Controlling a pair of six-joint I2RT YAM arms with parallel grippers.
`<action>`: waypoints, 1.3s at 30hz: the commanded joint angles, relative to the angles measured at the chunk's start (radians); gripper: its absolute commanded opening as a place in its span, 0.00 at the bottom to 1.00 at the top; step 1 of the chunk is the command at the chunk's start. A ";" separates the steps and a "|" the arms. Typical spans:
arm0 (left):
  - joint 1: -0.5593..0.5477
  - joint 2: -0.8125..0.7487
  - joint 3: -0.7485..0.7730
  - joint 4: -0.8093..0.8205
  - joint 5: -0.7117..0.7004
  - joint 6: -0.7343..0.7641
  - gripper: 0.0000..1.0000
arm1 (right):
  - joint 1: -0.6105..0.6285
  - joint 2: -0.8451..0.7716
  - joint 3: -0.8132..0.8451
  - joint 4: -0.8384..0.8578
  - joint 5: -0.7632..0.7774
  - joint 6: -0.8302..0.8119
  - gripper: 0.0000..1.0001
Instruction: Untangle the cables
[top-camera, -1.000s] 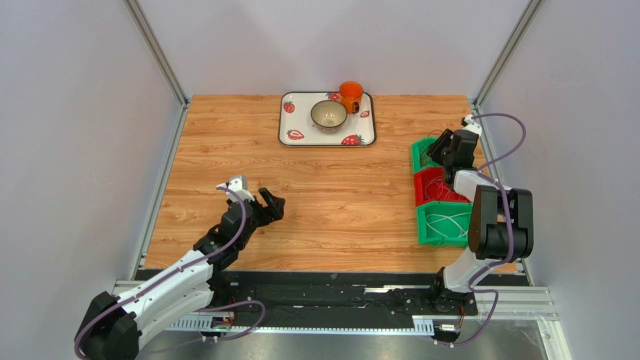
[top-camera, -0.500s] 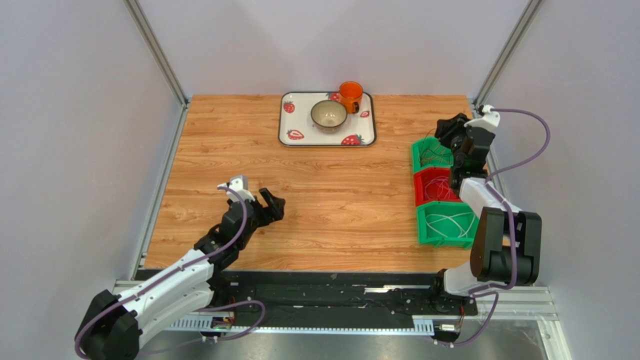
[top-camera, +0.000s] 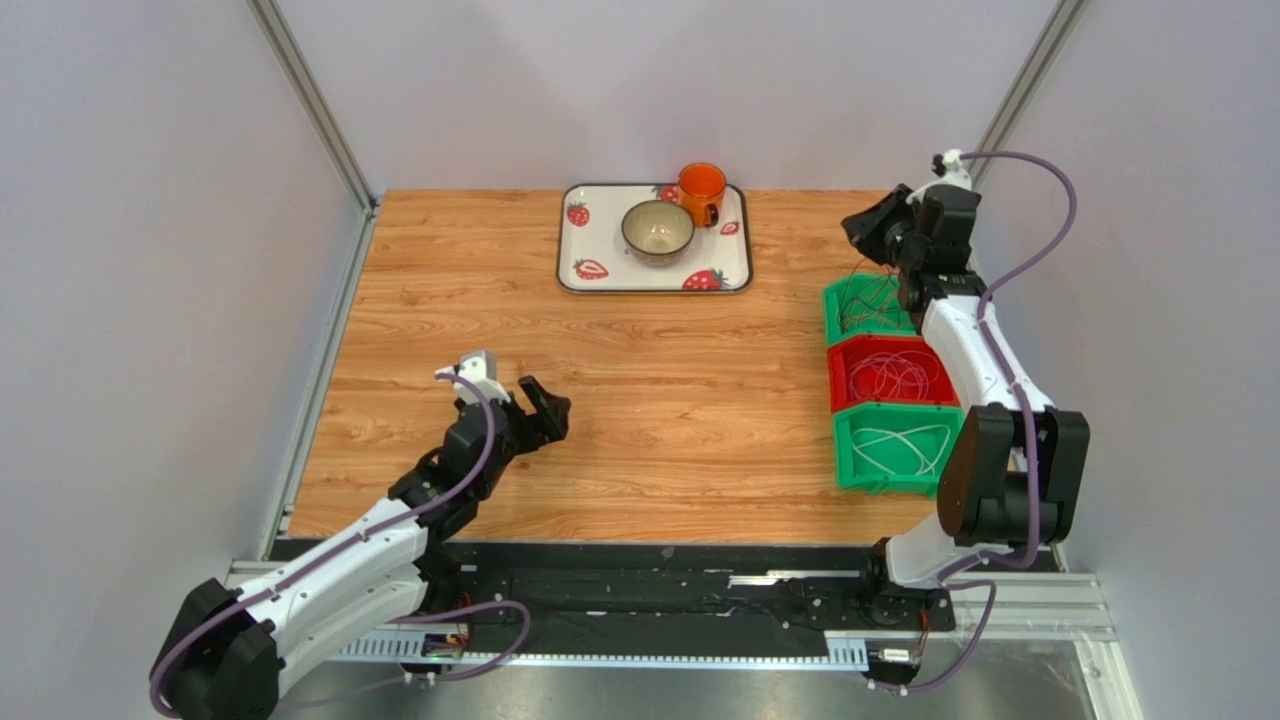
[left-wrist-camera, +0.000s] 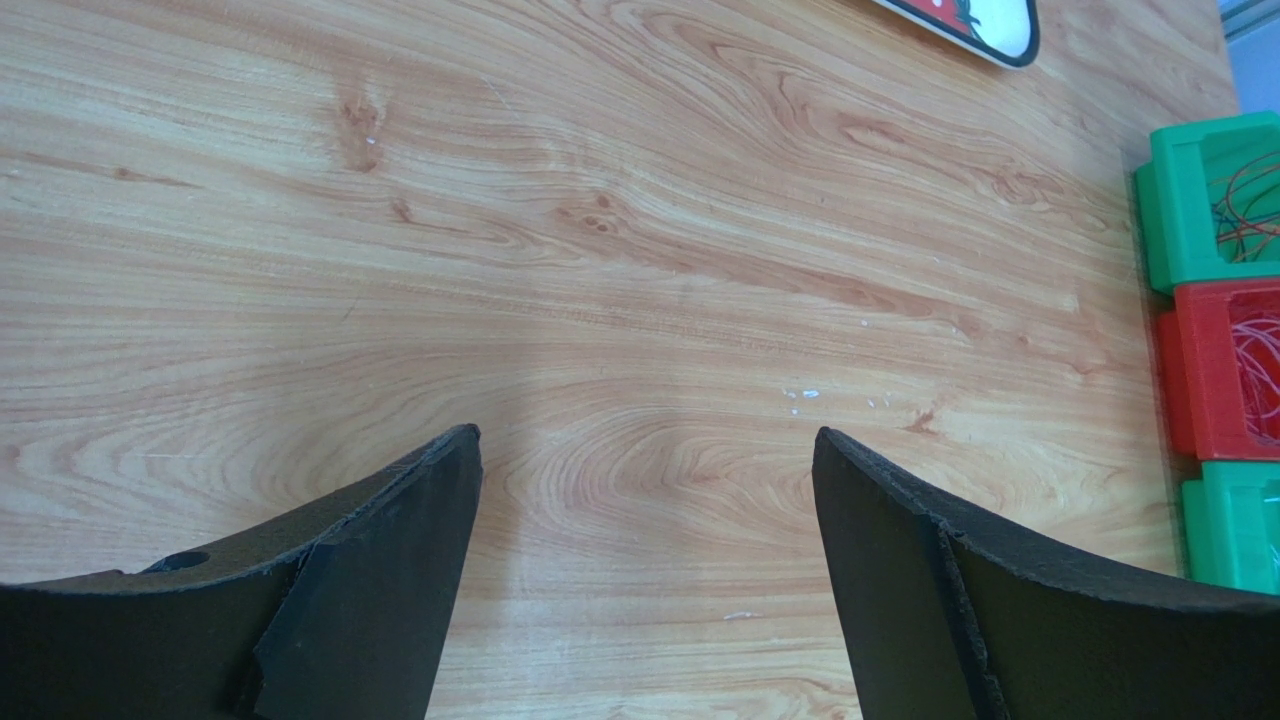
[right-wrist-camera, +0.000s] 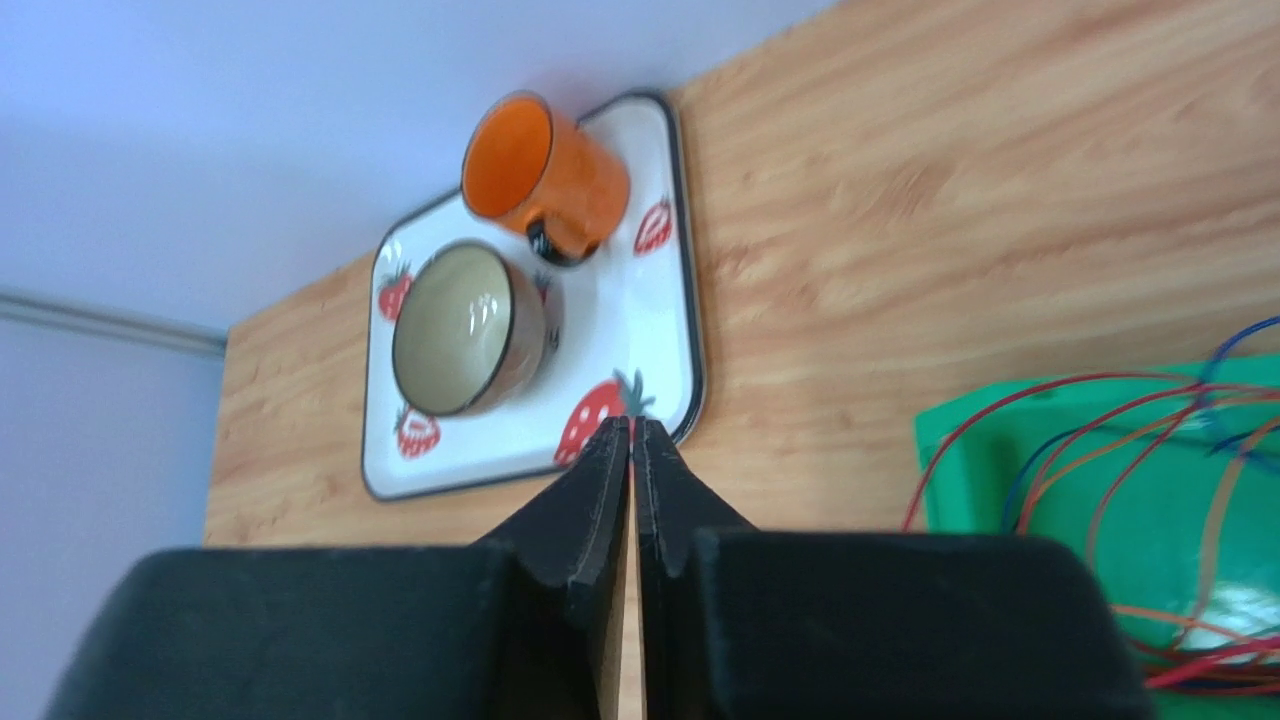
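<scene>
The cables lie in three bins along the table's right edge. Thin red, orange and blue wires (top-camera: 863, 309) fill the far green bin (top-camera: 831, 305). Red and white loops (top-camera: 890, 375) fill the red bin (top-camera: 842, 393), and white loops (top-camera: 902, 447) the near green bin (top-camera: 846, 450). My right gripper (top-camera: 867, 225) is shut and empty, raised beyond the far green bin. In the right wrist view the gripper (right-wrist-camera: 631, 428) points at the tray, with wires (right-wrist-camera: 1142, 435) at lower right. My left gripper (top-camera: 549, 408) is open and empty above bare wood at centre-left, as the left wrist view (left-wrist-camera: 646, 450) shows.
A white strawberry tray (top-camera: 586, 255) at the far middle holds a bowl (top-camera: 658, 230) and an orange mug (top-camera: 699, 188). Grey walls and metal posts enclose the table on three sides. The bins show at the right edge of the left wrist view (left-wrist-camera: 1220, 368).
My right arm has lifted from low over the far green and red bins and swung up toward the table's far edge. The left arm has not moved.
</scene>
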 joint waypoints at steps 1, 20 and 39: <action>-0.002 -0.001 0.020 0.038 0.003 0.010 0.89 | 0.023 0.111 0.073 -0.259 -0.153 0.061 0.03; -0.002 -0.005 0.018 0.035 0.000 0.006 0.89 | -0.057 0.263 0.105 -0.354 -0.056 -0.001 0.00; -0.002 0.012 0.026 0.038 0.001 0.010 0.89 | -0.137 0.435 0.154 -0.247 -0.216 0.028 0.00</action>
